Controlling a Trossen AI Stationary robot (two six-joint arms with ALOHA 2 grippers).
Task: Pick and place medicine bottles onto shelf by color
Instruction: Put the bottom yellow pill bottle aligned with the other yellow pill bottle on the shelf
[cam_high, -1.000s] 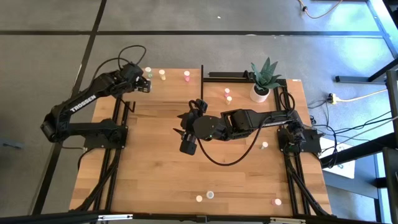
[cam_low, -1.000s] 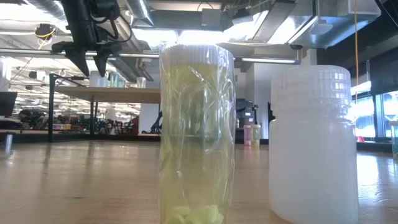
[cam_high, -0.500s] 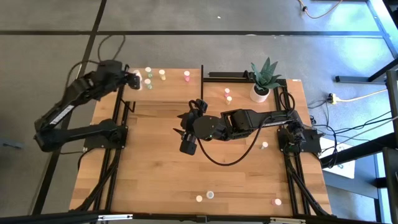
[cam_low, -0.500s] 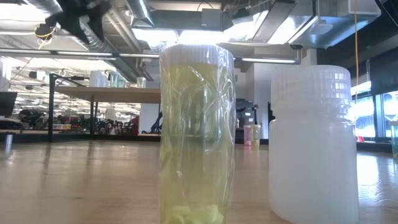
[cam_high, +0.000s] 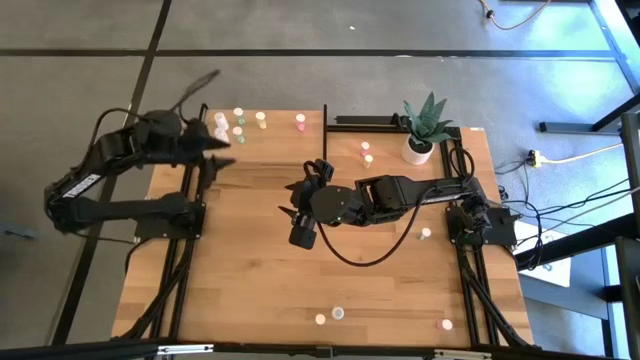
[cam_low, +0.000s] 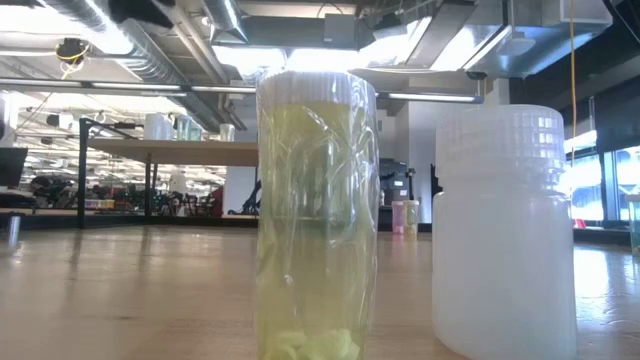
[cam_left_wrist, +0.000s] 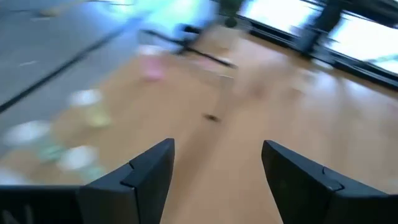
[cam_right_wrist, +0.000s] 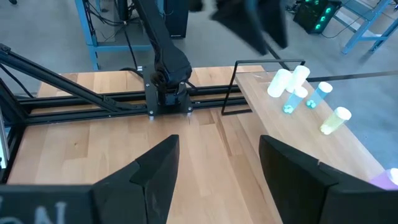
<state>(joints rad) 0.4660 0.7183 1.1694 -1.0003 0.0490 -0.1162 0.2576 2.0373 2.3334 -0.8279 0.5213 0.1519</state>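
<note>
Several small medicine bottles (cam_high: 240, 125) with white tops and white, green, yellow and pink bodies stand on their bases on the shelf (cam_high: 280, 142) at the table's far left. They also show on the shelf (cam_right_wrist: 292, 134) in the right wrist view. My left gripper (cam_high: 222, 152) hovers open above the shelf's left end, just left of the bottles (cam_left_wrist: 81, 98), holding nothing. My right gripper (cam_high: 292, 198) hangs open over the table's middle and points toward the shelf (cam_right_wrist: 214, 180). In the low view a yellow-green bottle (cam_low: 316, 215) and a white one (cam_low: 505, 235) stand close to the camera.
Loose bottles stand near the plant (cam_high: 366, 153), by the right arm's base (cam_high: 425, 233) and along the near edge (cam_high: 330, 316). A white plant pot (cam_high: 418, 150) sits at the far right. Black frame posts (cam_high: 325, 130) border the shelf.
My left gripper has drawn back from the bottles on the shelf toward the table's left and near edges. It has risen, leaving the low view at its top, and rolled about its own line. It has stayed open. White bottles it covered now show.
</note>
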